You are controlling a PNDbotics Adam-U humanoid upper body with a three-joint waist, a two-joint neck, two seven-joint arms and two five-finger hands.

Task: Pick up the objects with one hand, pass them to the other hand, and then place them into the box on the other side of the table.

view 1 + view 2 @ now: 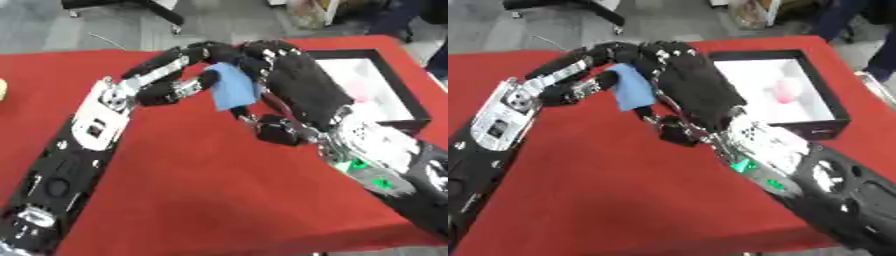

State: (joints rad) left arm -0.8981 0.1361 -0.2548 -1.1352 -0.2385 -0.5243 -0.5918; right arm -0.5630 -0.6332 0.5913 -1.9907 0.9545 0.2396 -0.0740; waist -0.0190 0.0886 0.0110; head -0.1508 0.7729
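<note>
The left hand (188,75) and right hand (293,82) meet above the middle of the red tablecloth (192,170), the right with fingers curled around a light-blue cloth (234,86) between them, off the table. On the right side stands a black-walled box (820,127) with a white inside, holding something pink (785,90). No writing can be read anywhere.

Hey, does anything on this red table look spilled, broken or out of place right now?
Nothing stands out. The light blue cloth-like object sits between the left hand and right hand, above the red tablecloth. The black-rimmed white box sits flat, a pink item inside.
</note>
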